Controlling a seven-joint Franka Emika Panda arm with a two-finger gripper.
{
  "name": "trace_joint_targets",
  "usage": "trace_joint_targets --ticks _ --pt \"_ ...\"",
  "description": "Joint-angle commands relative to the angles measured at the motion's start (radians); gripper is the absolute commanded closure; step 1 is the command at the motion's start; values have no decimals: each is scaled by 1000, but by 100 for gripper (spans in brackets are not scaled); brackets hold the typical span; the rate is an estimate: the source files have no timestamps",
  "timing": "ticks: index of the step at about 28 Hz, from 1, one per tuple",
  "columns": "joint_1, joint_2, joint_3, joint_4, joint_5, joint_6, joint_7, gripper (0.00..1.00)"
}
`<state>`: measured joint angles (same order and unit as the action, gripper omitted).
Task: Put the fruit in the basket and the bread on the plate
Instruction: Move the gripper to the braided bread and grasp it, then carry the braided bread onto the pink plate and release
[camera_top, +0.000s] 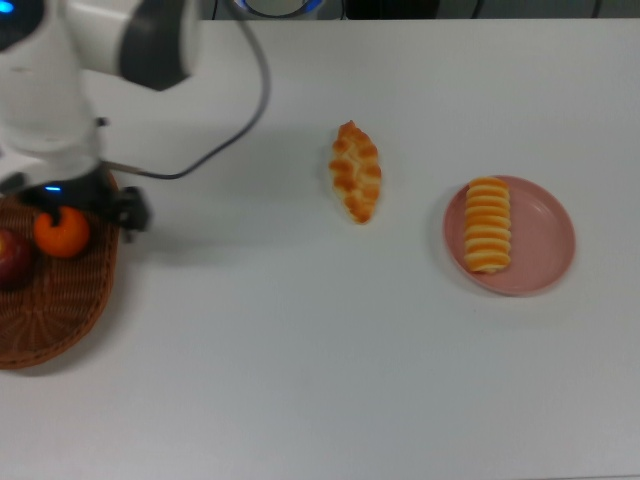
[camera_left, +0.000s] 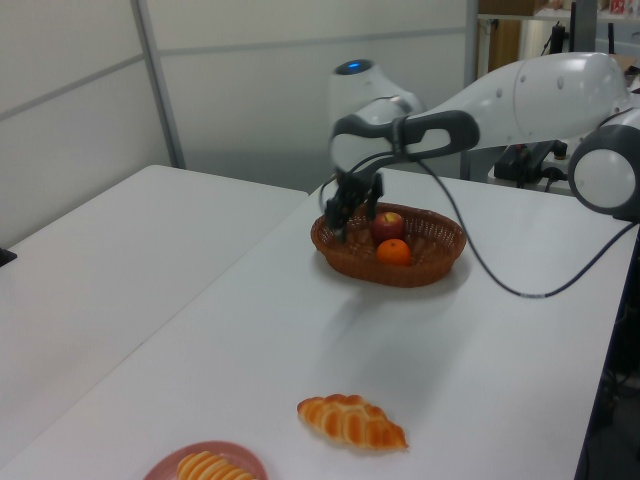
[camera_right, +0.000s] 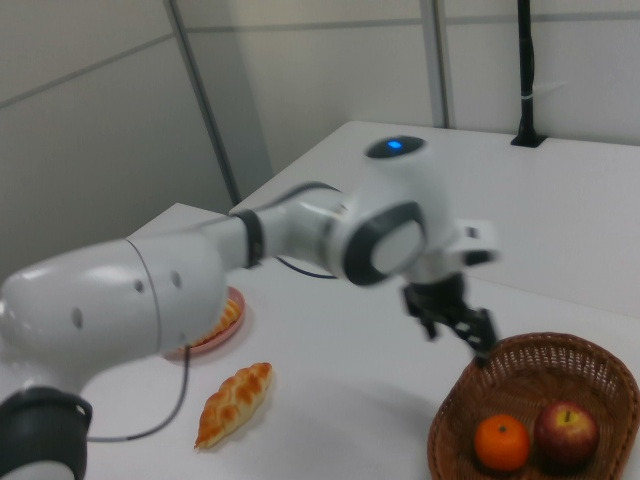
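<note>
Both fruits, the mandarin (camera_top: 62, 231) and apple (camera_top: 14, 258), sit in the basket (camera_right: 560, 362). The ridged loaf (camera_top: 488, 224) lies on the plate (camera_top: 545, 240); the braided loaf (camera_top: 356, 171) waits on the surface (camera_top: 300, 350). The hand (camera_right: 458, 322) hangs empty, fingers apart.

A plain white tabletop (camera_top: 320, 380) fills the top view. In the left view a second white table (camera_left: 110, 250) stands on the far side of a narrow gap, well apart from the jaws. Behind both runs a pale grey panelled wall (camera_left: 300, 90) with a slim upright metal strut (camera_left: 158, 80). In the right view a black post (camera_right: 524, 70) rises at the far table edge.
</note>
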<state>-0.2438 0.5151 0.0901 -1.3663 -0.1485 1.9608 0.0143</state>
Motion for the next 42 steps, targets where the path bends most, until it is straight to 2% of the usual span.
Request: trace_joint_targets --ticks 1,7,17,23,27,31,32,33,36,38,42 --pt "156 -35 -18 -37 15 -150 -13 0" --pt "303 -33 -20 -51 6 -243 -10 0" --pt "489 -4 -20 -92 -12 -378 -7 0" --pt "555 29 -20 -120 -63 -379 -5 0" --pt "569 42 -20 -134 -72 -378 -7 0" --pt "587 56 -20 -137 -101 -378 -5 2" --pt "590 62 -20 -137 -109 -379 -7 12" --pt "597 68 -20 -137 -120 -381 -5 34" --pt "598 69 -20 -139 -121 -379 -4 71" --pt "598 69 -20 -139 -118 -379 -2 100" --pt "598 69 -23 -135 -118 -379 -2 100"
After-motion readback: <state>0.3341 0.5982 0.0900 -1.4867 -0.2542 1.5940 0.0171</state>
